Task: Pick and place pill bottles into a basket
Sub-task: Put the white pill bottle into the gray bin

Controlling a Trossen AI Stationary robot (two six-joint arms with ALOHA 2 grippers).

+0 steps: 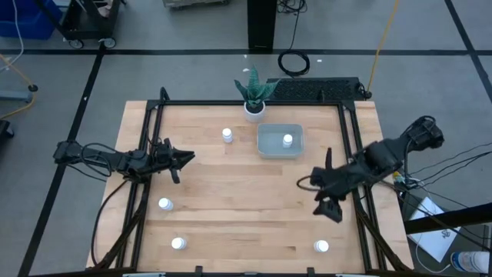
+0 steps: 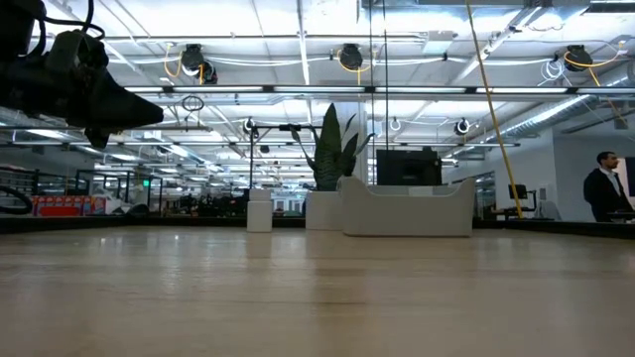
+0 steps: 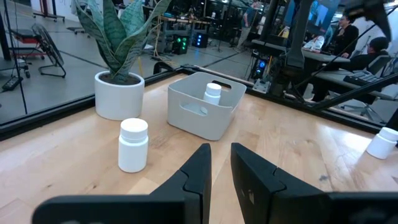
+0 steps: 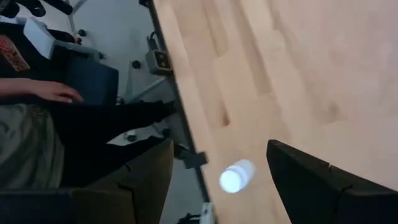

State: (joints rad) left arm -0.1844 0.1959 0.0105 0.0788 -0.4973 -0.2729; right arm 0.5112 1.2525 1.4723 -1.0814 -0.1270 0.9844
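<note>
The basket [image 1: 269, 146] stands at the table's far middle with one pill bottle [image 1: 287, 140] upright inside it. Several more pill bottles stand on the wood: one left of the basket [image 1: 227, 135], two at the near left [image 1: 164, 204] [image 1: 178, 244], one at the near right [image 1: 321, 246]. My right gripper [image 1: 329, 198] hangs open above the near right, tipped downward. In its wrist view that bottle [image 4: 236, 176] shows below, between my right gripper's [image 4: 219, 152] spread fingers, untouched. My left gripper [image 1: 188, 158] waits level at the left, shut to a narrow slit [image 3: 221, 168] with nothing in it.
A white plant pot [image 1: 254, 108] with green leaves stands just beyond the basket. Dark frame rails [image 1: 350, 138] run along the table's sides. A person's hand [image 4: 50, 92] shows beyond the table's near edge. Bare wood lies in the table's middle [image 1: 246, 192].
</note>
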